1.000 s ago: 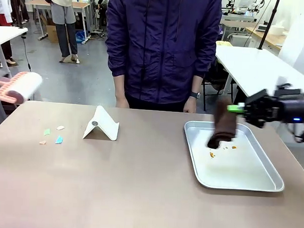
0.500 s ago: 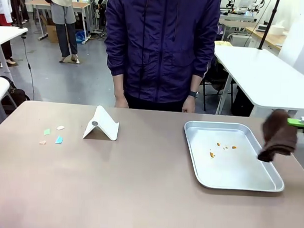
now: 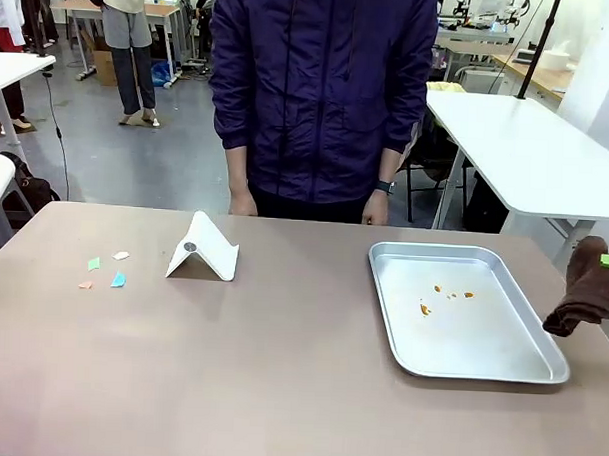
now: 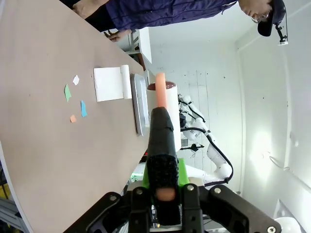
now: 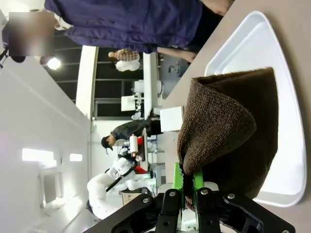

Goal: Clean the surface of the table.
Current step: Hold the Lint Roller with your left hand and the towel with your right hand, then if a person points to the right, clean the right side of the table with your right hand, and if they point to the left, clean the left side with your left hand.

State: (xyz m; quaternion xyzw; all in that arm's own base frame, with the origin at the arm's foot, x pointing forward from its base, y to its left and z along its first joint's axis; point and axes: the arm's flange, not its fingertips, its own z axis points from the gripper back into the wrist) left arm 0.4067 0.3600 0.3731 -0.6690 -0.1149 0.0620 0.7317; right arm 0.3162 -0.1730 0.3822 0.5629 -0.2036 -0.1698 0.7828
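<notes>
Table [image 3: 279,377]: brownish top that spans the front view from side to side; a person [image 3: 324,89] stands at its far edge.
Left gripper [image 4: 164,171]: in the left wrist view it is closed around the black handle of a lint roller [image 4: 161,97]; the front view shows the white roll off the tabletop's left edge.
Right gripper [image 5: 187,177]: in the right wrist view its green pads are pinched on a brown cloth [image 5: 228,131]; in the front view the cloth hangs by the tabletop's right edge.
Tray [image 3: 386,255]: near the right edge, with orange crumbs [image 3: 444,293] inside.
Paper scraps [image 3: 103,269]: near the left edge.
White folded stand [image 3: 206,253]: between the scraps and the tray.
</notes>
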